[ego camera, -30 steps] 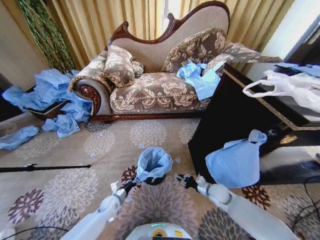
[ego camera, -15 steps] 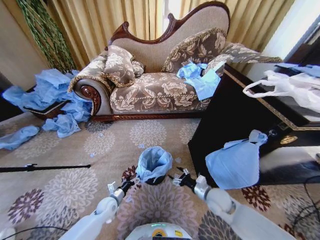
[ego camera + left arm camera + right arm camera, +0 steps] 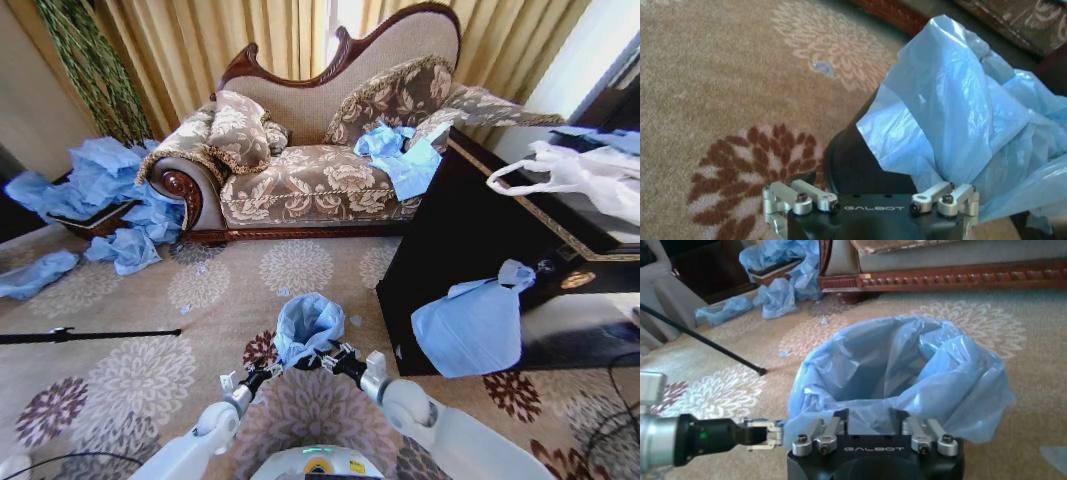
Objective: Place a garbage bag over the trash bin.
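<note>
Head view looks down from above; both wrist views closely share the garbage bag (image 3: 306, 325).

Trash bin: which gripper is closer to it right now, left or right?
Right, narrowly. The right gripper is at the near rim of the trash bin, against the garbage bag. The left gripper sits beside the bin's lower left side.

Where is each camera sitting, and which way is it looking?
Head view: up on the robot's head, looking forward and down at the carpet, sofa and garbage bag; both arms reach in, left gripper and right gripper beside the bag.
Left wrist view: on the left wrist, facing the trash bin with the bag bunched over it; its own gripper shows.
Right wrist view: on the right wrist, looking into the bag's open mouth toward the sofa; its own gripper and the left arm show.
Shared: all three see the blue bag.
</note>
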`<state>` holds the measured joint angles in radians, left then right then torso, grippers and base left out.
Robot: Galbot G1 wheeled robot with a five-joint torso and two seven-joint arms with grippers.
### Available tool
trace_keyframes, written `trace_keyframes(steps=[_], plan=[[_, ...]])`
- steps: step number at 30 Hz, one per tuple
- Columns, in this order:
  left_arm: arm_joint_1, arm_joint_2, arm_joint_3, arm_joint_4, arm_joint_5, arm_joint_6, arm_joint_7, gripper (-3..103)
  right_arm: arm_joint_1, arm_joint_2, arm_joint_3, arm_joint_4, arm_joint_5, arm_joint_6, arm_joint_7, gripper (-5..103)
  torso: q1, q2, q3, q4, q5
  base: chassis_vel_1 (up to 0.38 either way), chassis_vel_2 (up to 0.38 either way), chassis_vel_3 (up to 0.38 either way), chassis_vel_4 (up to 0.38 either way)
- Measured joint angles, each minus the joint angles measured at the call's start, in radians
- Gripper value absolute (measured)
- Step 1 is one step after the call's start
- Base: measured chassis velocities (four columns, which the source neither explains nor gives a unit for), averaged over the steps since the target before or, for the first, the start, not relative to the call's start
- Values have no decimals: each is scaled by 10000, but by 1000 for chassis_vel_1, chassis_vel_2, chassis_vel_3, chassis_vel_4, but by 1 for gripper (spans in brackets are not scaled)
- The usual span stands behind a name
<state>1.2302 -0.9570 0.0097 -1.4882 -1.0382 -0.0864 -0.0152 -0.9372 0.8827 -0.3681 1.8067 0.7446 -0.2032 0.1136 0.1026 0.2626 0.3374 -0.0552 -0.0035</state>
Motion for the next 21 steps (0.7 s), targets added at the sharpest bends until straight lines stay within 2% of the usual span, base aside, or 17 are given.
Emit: trace_keyframes(steps=[1,3,5,6,8,9,12,21], plan=[[24,18,-19,-50,-29,-5,0,100,63,67,-42,-127,14,0,-17,35,0,0,0,0,0,0,0,0,0],[33,30,-33,-73,-41,-8,-1,100,94,100,-68,-187,16,0,-24,35,0,0,0,0,0,0,0,0,0],[49,72,-75,-113,-77,-21,-6,100,188,165,-145,-325,9,-18,-43,24,0,0,0,-1,1,0,0,0,0],[49,72,-75,-113,-77,-21,-6,100,188,165,-145,-325,9,-18,-43,24,0,0,0,-1,1,0,0,0,0],[40,81,-93,-115,-108,-35,-15,100,189,147,-153,-298,-72,-36,-42,13,0,-1,1,0,0,0,0,0,0],[40,81,-93,-115,-108,-35,-15,100,189,147,-153,-298,-72,-36,-42,13,0,-1,1,0,0,0,0,0,0],[23,89,-141,-102,-159,-50,-20,100,39,-45,2,75,-82,-52,-15,1,0,0,1,-3,0,0,0,0,0],[-6,81,-205,-266,-406,-47,-40,100,-354,-325,247,389,-353,148,-214,0,1,-1,2,-1,0,0,0,0,0]])
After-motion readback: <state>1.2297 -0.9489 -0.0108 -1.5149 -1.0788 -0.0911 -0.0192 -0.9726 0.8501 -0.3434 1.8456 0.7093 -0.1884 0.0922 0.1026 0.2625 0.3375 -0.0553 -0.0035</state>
